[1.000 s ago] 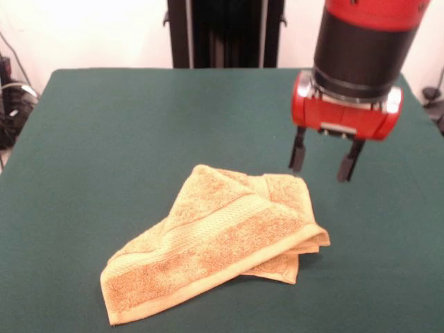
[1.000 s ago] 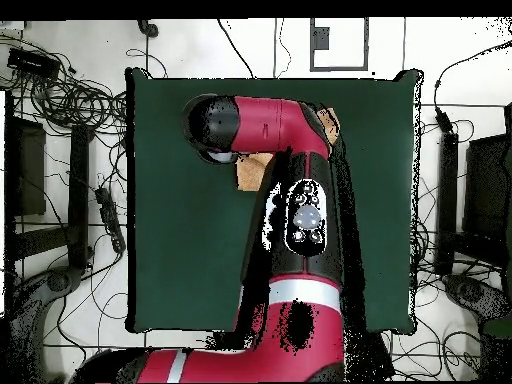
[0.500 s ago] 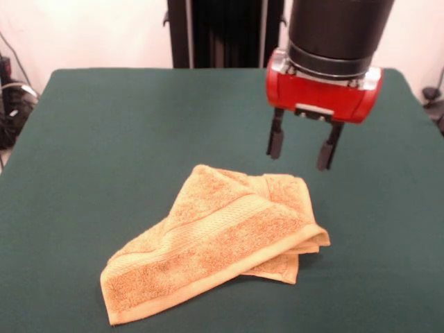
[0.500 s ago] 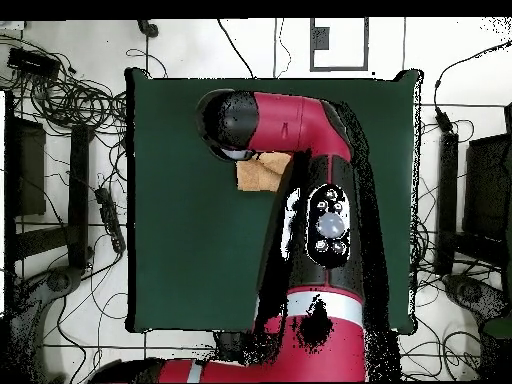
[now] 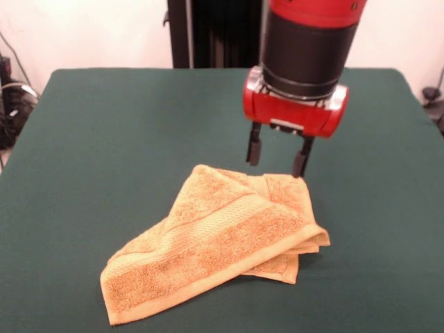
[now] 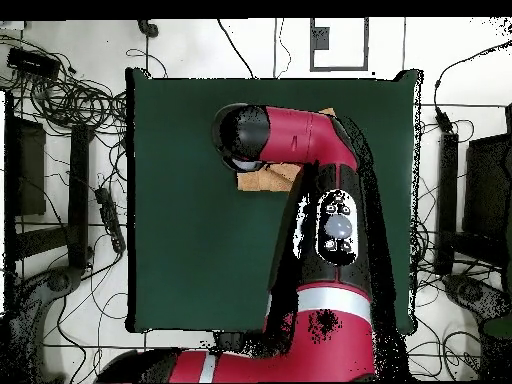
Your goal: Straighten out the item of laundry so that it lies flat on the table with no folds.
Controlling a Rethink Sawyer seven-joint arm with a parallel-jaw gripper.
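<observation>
The item of laundry [image 5: 218, 243], an orange-tan terry towel, lies folded over itself on the dark green table [image 5: 104, 139], with a woven band running across its top layer. In the front view my gripper [image 5: 277, 157] hangs open just above the towel's far edge, its two dark fingers [image 5: 254, 148] apart with nothing between them. From overhead, the arm covers most of the towel [image 6: 262, 178]; only a small tan patch shows beside the wrist, and the gripper itself is hidden under the arm.
The table's far edge meets a black pedestal column [image 5: 222, 31]. Cables [image 6: 70, 110] and equipment lie on the floor around the table [image 6: 180, 250] in the overhead view. Green cloth stretches to the left of the towel.
The gripper has moved left across the front view, from beside the towel's right end to just above its far edge. The towel has not moved.
</observation>
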